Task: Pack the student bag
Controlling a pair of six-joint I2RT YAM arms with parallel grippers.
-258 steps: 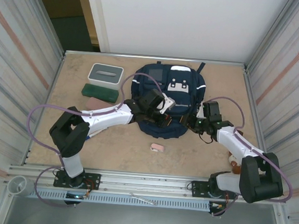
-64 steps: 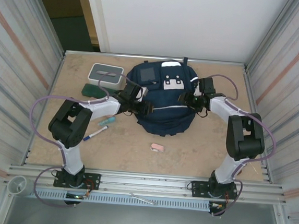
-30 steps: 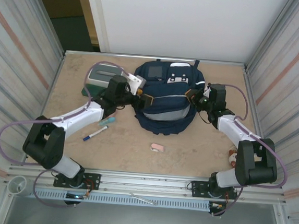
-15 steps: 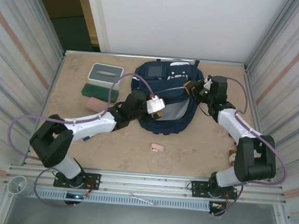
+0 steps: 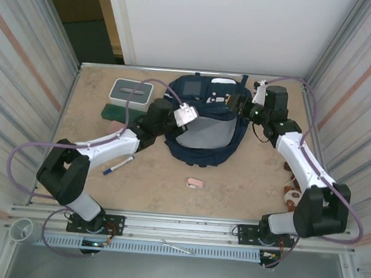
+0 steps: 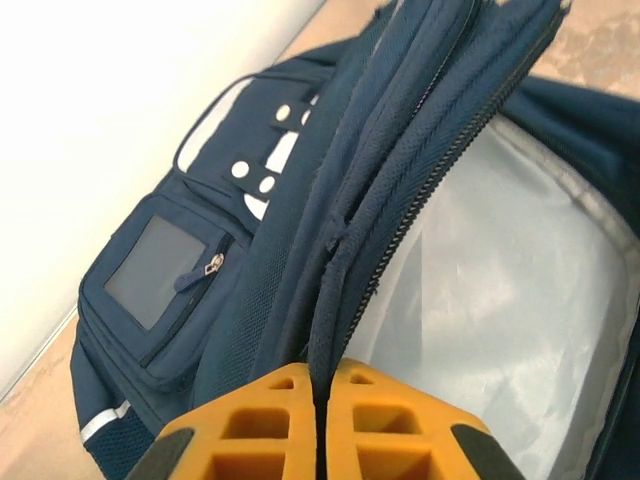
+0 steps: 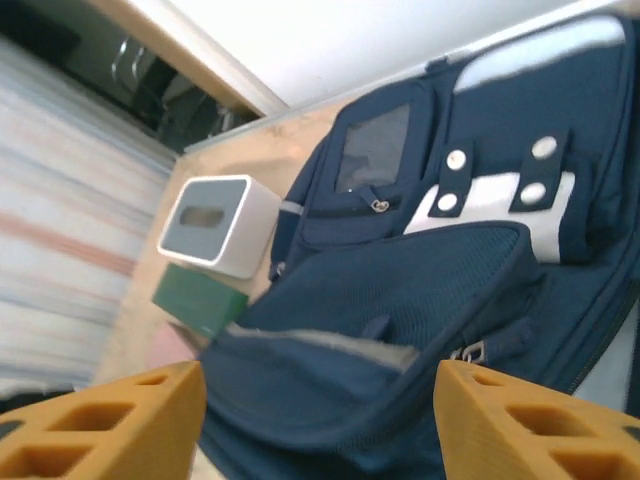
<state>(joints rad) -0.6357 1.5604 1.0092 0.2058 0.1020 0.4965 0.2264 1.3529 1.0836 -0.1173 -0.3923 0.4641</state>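
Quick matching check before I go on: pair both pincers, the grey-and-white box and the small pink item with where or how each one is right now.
Things:
1. left pincer
2. right pincer
3. grey-and-white box
4. small pink item

States and places:
A. open, at the far right corner of the student bag
B. lying on the table, nearer the arm bases than the bag
C. shut on the zipper edge of the bag's open compartment
D. far left of the table, to the left of the bag

Pairs: 1-C, 2-A, 3-D, 4-B
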